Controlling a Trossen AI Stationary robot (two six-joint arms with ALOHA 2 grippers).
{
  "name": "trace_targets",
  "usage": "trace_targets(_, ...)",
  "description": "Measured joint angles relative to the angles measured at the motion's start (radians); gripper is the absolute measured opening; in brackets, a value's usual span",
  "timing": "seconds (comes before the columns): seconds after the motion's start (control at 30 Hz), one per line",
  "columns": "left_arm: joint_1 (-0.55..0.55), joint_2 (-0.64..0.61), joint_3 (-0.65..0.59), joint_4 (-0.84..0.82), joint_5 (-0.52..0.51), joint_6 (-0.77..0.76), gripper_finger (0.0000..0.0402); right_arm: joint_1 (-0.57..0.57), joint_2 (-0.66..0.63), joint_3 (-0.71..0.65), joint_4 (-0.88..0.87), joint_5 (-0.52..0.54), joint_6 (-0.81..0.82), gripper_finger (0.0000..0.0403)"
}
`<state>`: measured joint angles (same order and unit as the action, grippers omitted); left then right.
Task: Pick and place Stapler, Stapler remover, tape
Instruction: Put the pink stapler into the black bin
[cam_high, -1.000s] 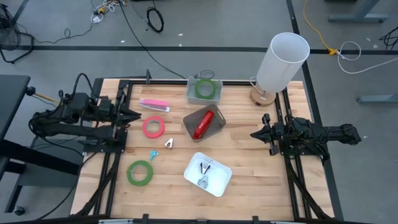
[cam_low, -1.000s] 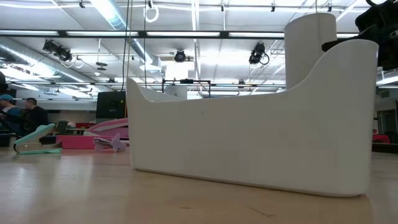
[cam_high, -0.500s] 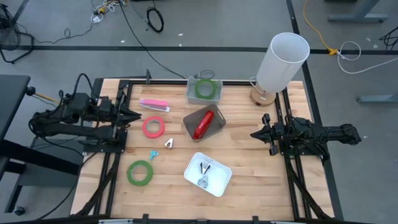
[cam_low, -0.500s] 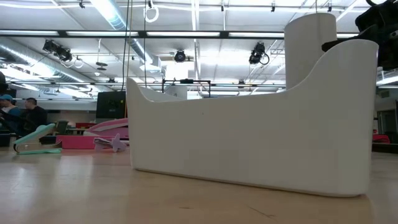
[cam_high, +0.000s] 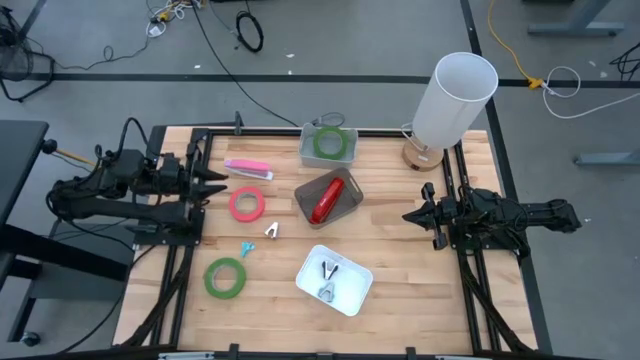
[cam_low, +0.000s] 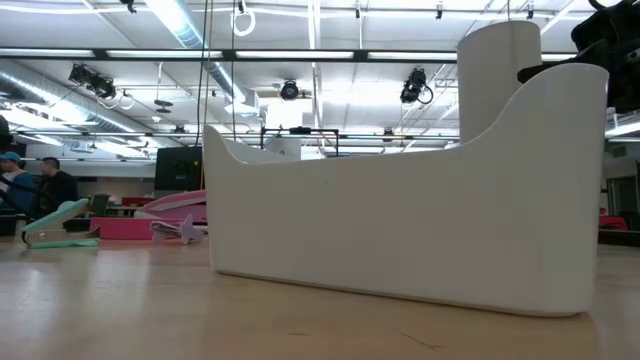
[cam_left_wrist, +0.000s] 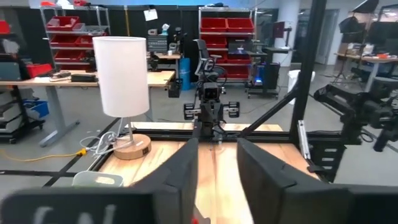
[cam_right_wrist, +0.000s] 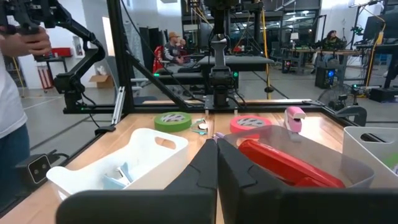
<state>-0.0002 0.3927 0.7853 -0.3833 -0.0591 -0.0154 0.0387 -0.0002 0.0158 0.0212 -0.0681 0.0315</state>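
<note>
A red-pink tape roll (cam_high: 247, 204) and a green tape roll (cam_high: 226, 277) lie flat on the wooden table. A second green roll (cam_high: 328, 143) lies in a clear bin at the far edge. A red stapler (cam_high: 322, 200) lies in a grey tray; a pink stapler (cam_high: 248, 168) lies on the table at the far left. A small silver staple remover (cam_high: 272, 230) and a blue one (cam_high: 245, 248) lie between the rolls. My left gripper (cam_high: 218, 184) is open at the left edge, beside the pink stapler. My right gripper (cam_high: 408, 214) is shut at the right edge, empty.
A white tray (cam_high: 333, 280) with staple removers in it stands near the front middle; it fills the low view (cam_low: 400, 230). A white lamp (cam_high: 455, 100) stands at the far right corner. People show in the room beyond the table.
My left gripper has opened its fingers where it stands. Nothing on the table has moved.
</note>
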Motion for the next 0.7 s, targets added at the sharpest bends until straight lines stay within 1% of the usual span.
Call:
trace_targets(0.2,0.0,0.043,0.0,-0.013,-0.084,0.002,0.0188,0.0,0.0,0.0,0.0,0.0,0.0,0.0002)
trace_targets(0.33,0.0,0.099,0.0,-0.015,-0.118,0.024,0.0219,0.0,0.0,0.0,0.0,0.0,0.0,0.0002)
trace_targets(0.5,0.008,0.182,0.0,-0.015,-0.167,0.086,0.0231,0.0,0.0,0.0,0.0,0.0,0.001,0.0002)
trace_targets(0.7,0.059,0.267,0.0,-0.015,-0.144,0.089,0.0232,0.0,0.0,0.0,0.0,0.0,0.001,0.0002)
